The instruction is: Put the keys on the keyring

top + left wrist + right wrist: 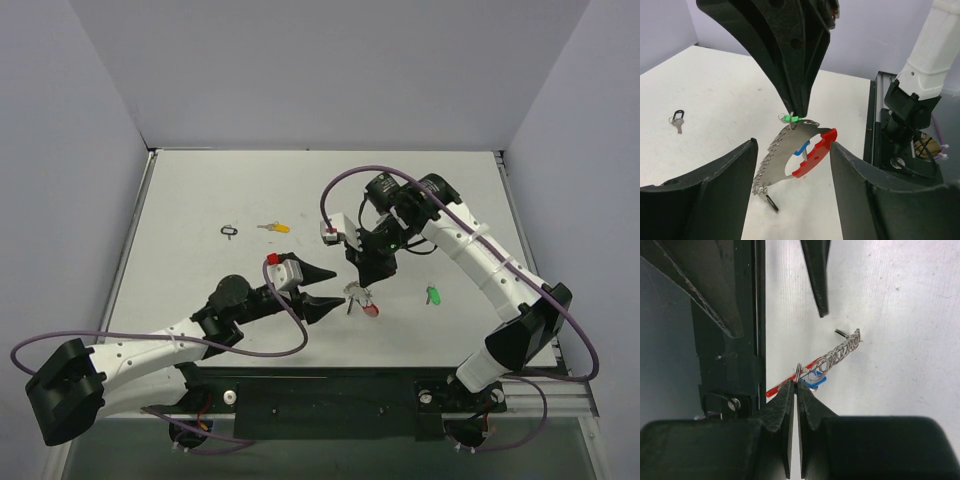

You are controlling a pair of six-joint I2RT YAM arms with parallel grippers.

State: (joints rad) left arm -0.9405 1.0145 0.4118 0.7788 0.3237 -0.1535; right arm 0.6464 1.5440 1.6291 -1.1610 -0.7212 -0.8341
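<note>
My right gripper (358,283) is shut on a small ring at the top of the keyring (362,300), holding it up so it hangs well above the table. The keyring (775,160) is a silver coil with a curved red piece (815,152); a blue key (801,148) hangs inside it. In the right wrist view the shut gripper (797,385) pinches the ring, and the coil (840,352) stretches away. My left gripper (793,145) stands open just left of the hanging keyring, touching nothing. A green key (433,295), a yellow key (273,227) and a black-headed key (230,231) lie on the table.
The white table (200,200) has grey walls on three sides. A black rail (330,395) with both arm bases runs along the near edge. The right arm's white links (930,55) rise at the right of the left wrist view.
</note>
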